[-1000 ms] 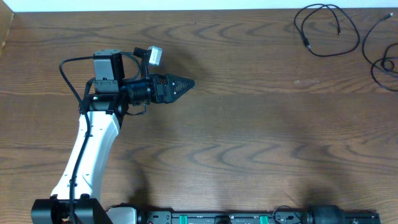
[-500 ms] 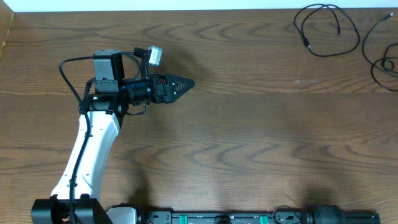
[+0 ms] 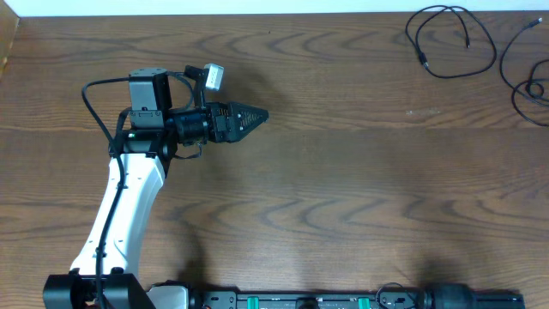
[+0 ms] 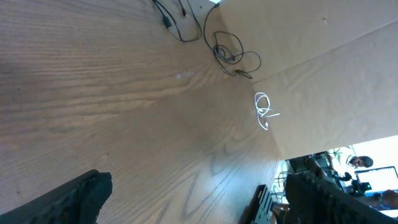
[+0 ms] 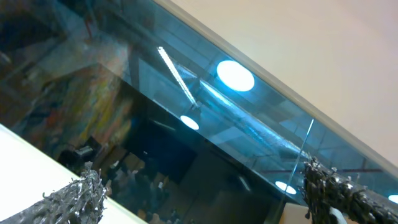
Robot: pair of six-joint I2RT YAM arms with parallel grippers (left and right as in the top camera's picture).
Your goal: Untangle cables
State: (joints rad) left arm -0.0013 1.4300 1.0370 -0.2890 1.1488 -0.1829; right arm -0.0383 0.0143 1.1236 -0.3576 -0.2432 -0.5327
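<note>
Two thin black cables lie at the table's far right corner: a loose loop and a second loop cut off by the frame's right edge. The left wrist view shows the first cable, a knotted black bundle and a small white cable on a paler tan surface beyond the wood. My left gripper hovers over the left half of the table, far from the cables. In its own view the left gripper is open and empty. My right gripper is open, empty, and faces a ceiling with lights.
The wooden table fills the overhead view. A black rail with green parts runs along its front edge, next to the right arm's base. A tan panel stands behind the white cable.
</note>
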